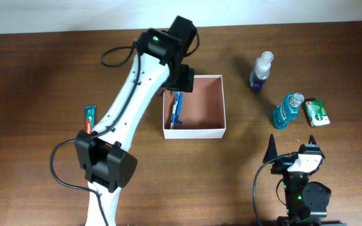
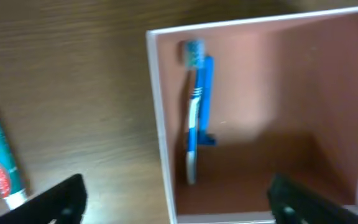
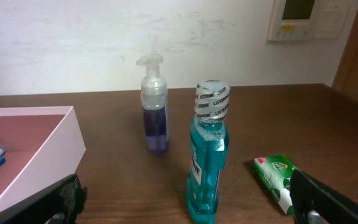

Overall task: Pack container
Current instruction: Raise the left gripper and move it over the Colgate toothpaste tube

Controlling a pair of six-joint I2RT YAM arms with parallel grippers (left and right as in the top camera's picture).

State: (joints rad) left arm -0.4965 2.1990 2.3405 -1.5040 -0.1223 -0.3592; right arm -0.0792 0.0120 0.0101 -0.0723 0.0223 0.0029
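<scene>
Seemingly square container (image 1: 193, 132): white walls, pinkish-brown inside.

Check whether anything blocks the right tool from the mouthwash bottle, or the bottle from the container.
Nothing visible stands between the right tool and the mouthwash bottle, which is straight ahead of it. Bare table lies between bottle and container. The left tool hangs over the container's left side, above the toothbrush.
</scene>
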